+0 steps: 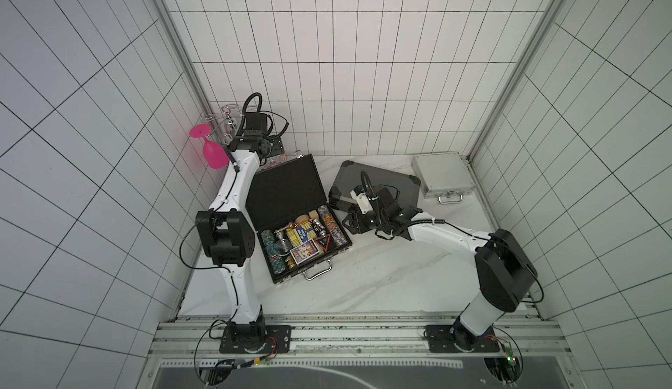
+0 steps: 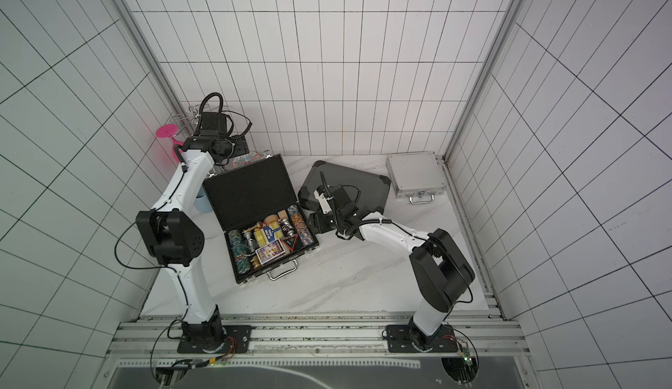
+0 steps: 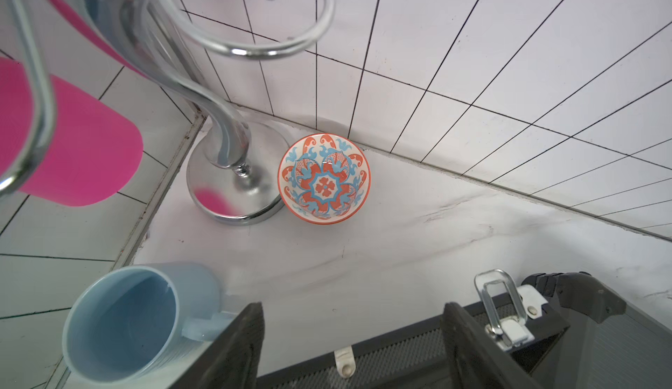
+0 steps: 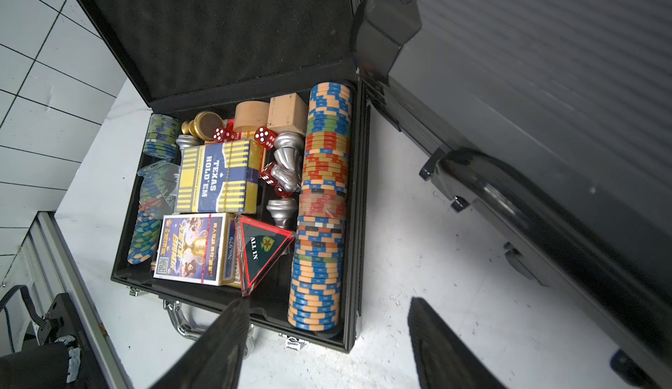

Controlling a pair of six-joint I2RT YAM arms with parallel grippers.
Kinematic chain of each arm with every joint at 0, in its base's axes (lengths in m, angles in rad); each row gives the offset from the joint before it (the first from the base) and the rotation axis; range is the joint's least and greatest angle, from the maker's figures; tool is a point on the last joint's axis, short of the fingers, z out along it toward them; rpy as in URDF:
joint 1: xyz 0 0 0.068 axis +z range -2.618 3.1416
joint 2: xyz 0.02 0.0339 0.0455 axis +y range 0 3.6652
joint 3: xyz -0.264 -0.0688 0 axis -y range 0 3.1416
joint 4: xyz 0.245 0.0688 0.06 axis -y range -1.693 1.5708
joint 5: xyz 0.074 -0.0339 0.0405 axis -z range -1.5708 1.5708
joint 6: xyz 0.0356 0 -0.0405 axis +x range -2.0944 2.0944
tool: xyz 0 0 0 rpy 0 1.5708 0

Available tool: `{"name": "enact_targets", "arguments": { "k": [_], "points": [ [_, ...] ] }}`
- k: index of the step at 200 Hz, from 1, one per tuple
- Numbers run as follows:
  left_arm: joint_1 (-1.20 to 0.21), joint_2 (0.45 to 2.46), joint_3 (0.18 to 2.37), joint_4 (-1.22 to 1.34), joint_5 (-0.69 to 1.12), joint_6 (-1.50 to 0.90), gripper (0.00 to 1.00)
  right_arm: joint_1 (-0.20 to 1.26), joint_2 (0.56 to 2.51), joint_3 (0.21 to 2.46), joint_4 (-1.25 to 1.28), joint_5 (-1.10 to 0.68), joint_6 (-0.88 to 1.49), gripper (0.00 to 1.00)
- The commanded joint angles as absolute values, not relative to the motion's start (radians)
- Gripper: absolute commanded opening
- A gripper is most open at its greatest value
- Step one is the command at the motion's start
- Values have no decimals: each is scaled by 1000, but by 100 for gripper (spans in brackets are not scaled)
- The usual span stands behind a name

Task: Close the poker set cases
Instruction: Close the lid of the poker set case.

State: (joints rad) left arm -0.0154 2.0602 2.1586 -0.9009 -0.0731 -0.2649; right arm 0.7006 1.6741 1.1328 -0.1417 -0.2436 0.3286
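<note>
Black foam lines the raised lid of the flat black case [image 1: 287, 191], which stands open on the left arm's side of the table [image 1: 381, 281]. Its tray is packed with chips [image 4: 327, 187], card boxes, dice and metal pieces. The dark grey case [image 1: 385, 183] beside it and the silver case [image 1: 443, 176] in the far corner both look shut, so we judge this lid to be the one left to bring down.

Our left claw [image 3: 352, 318] hangs spread and empty just behind the lid's top edge. Our right claw [image 4: 329, 307] is also spread and empty, low between the black case and the dark grey one.

We see several risks from here:

- **Sliding:** a push on the lid may skid the whole case forward over the smooth table instead of folding it, since nothing braces the tray.
- **Jamming:** the wooden blocks and metal pieces seem to stand proud of the tray, so the lid could stop short or scatter them.
- **Collision:** the left arm works close to the chrome rack [image 3: 232, 158] and its hanging pink glass [image 1: 214, 151]. The patterned bowl [image 3: 323, 183] and blue mug [image 3: 123, 318] sit just behind, so a wide swing could knock any of them.
</note>
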Motion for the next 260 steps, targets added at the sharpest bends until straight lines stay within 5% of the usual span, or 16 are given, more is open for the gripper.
{"name": "enact_targets", "arguments": {
  "k": [1, 91, 123, 260],
  "points": [
    [-2, 2169, 2334, -1099, -19, -284, 77, 699, 1673, 1151, -182, -256, 307, 71],
    [-11, 2174, 2210, -1108, 6, -309, 70, 700, 1678, 1154, -202, -271, 298, 71],
    [-28, 2150, 2188, -1143, 141, -290, 55, 700, 1675, 1157, -202, -265, 296, 71],
    [-77, 1667, 1676, -1021, 241, -321, 43, 697, 1669, 1158, -201, -240, 309, 71]
  ]
}}
